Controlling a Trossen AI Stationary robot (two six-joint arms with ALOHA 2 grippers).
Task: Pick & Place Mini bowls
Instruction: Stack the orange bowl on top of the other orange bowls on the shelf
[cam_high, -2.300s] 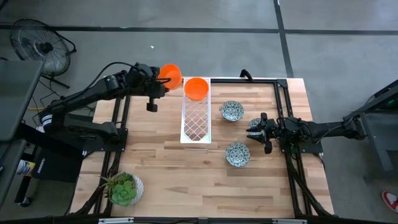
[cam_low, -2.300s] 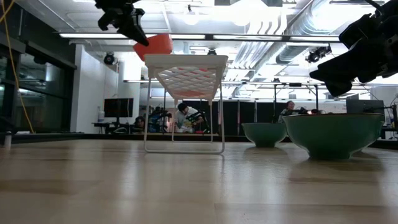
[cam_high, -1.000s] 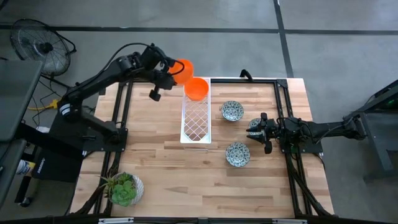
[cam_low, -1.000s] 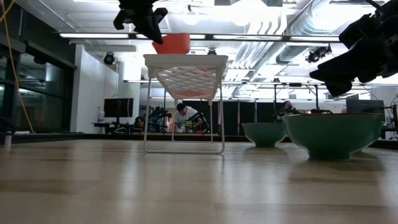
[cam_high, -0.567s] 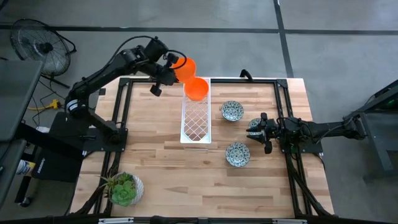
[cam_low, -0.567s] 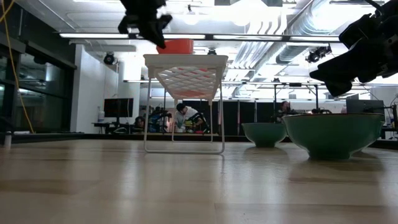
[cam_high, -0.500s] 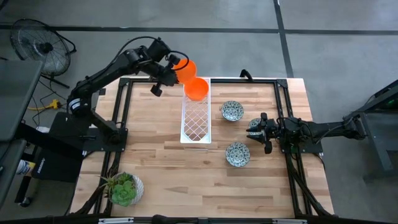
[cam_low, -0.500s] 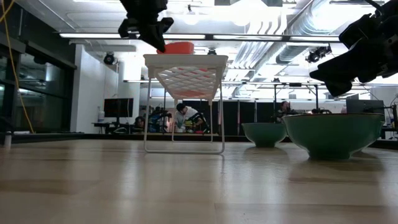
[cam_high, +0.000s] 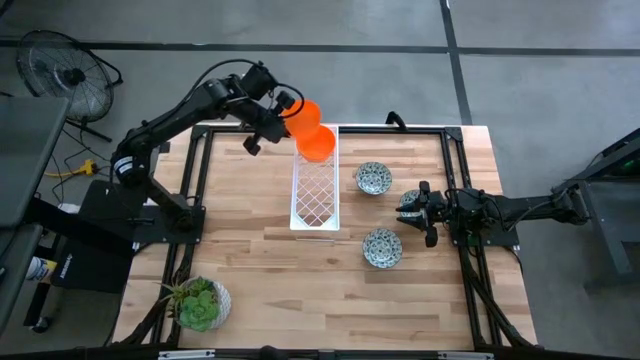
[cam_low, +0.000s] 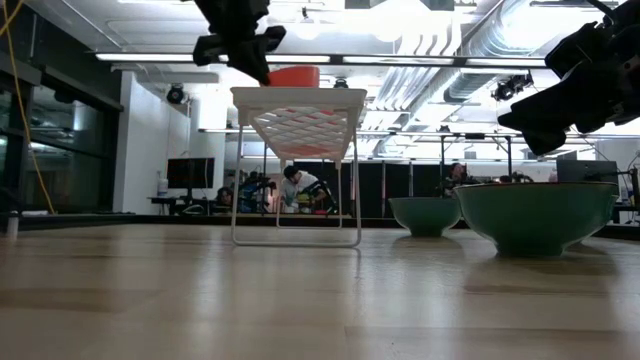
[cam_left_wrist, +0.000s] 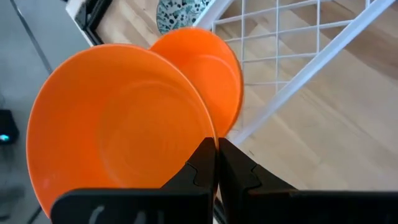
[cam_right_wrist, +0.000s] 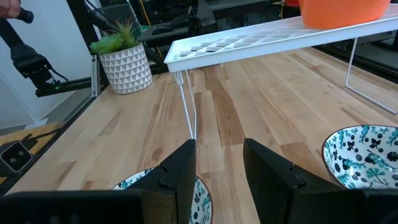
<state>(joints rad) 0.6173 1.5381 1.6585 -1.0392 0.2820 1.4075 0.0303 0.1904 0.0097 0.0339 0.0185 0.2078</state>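
The left gripper (cam_high: 283, 112), fingers clamped on an orange bowl's (cam_high: 303, 112) rim, had carried it over the rack (cam_high: 315, 195), beside the bowl (cam_high: 318, 143) already there; release pending.

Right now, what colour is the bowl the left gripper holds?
Plain bright orange bowl, clearest in the left wrist view.

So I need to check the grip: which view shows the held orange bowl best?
The left wrist view: the left gripper pinches the rim of the held orange bowl, filling the picture. The high view shows it small beside the rack; the low view barely shows it; the right wrist view doesn't.
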